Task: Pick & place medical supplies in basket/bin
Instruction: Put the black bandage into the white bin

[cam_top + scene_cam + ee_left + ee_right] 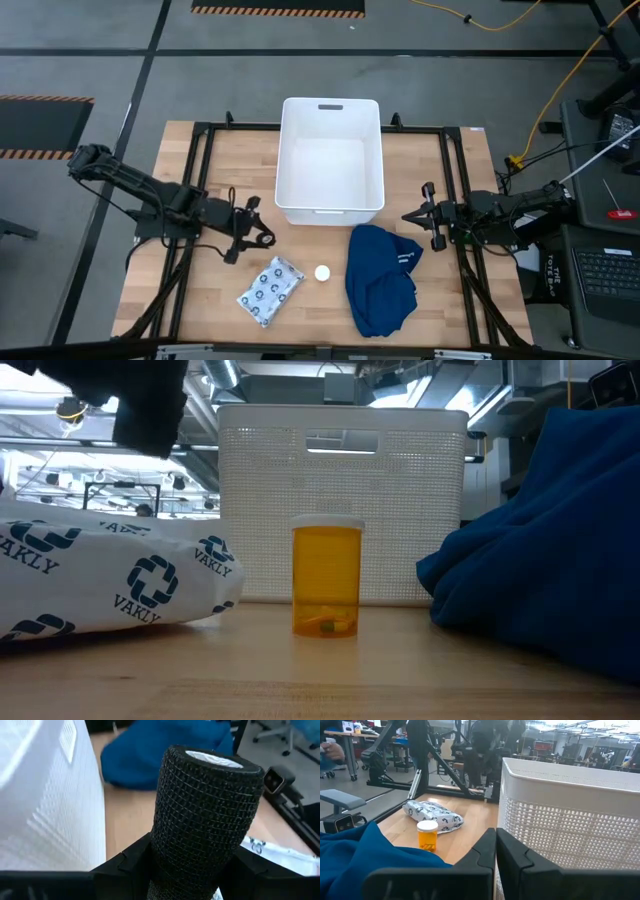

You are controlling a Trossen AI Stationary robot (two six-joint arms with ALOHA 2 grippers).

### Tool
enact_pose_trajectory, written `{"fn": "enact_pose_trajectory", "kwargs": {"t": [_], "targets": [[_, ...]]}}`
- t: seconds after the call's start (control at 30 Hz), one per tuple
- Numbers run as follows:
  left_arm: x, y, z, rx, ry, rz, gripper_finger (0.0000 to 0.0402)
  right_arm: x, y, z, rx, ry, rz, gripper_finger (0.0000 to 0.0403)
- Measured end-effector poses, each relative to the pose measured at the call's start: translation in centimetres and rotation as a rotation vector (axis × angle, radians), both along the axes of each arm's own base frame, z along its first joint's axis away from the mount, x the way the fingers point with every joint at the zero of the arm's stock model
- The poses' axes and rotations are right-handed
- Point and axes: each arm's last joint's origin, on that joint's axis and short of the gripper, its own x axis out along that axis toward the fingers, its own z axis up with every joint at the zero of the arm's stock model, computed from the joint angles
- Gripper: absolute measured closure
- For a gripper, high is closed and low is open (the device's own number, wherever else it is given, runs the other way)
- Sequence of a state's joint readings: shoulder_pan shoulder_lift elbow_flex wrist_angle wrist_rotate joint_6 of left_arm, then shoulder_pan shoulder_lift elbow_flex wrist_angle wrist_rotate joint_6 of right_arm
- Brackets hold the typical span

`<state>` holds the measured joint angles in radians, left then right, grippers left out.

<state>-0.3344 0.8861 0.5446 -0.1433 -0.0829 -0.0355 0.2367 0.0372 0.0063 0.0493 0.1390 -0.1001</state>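
left tool: clamped on a black roll, seen close in the left wrist view; it sits above the table just left of the tub's near-left corner. in the low view it shows only as a dark mass at the upper left.
black roll: a cylinder of black mesh-textured wrap with a white core at its end, standing between the left tool's two dark fingers.
right tool: fingers pressed together with nothing between them, as the right wrist view shows; it rests at the right of the table, its tip just beside the upper edge of the blue garment and near the tub's near-right corner.
white tub: rectangular, tall walls with a fine mesh texture on the outside, slot handle in the far rim; it stands at the middle of the table's far half, and its inside looks bare.
blue garment: dark blue cloth, crumpled in a heap on the near right of the table, in front of the tub's right corner.
amber bottle: upright with a white cap, on the table between the packet and the garment, apart from both; something small lies at its bottom.
white packet: printed with blue rings and lettering, lying flat at a slant on the near left, near the bottle.
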Motion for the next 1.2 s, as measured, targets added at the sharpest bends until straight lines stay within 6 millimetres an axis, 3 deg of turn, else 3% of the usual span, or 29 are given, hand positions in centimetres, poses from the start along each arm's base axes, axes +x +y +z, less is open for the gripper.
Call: {"fn": "enact_pose_trajectory", "kwargs": {"t": [0.4, 0.63, 1.0, 1.2], "targets": [[-1.5, 0.7, 4.7, -0.082, -0.388, 0.027, 0.0226, 0.0, 0.0, 0.0, 0.001, -0.001, 0.000, 0.0386], [-2.6, 1.9, 7.2, 0.082, -0.627, 0.266, 0.0226, 0.0, 0.0, 0.0, 0.001, 0.000, 0.000, 0.0386], [-2.9, 2.5, 8.3, 0.237, -0.707, 0.469, 0.0226, 0.0, 0.0, 0.0, 0.001, -0.001, 0.000, 0.0386], [-1.7, 3.7, 8.8, 0.271, -0.686, 0.630, 0.0226, 0.0, 0.0, 0.0, -0.010, -0.002, -0.001, 0.0386]]}}
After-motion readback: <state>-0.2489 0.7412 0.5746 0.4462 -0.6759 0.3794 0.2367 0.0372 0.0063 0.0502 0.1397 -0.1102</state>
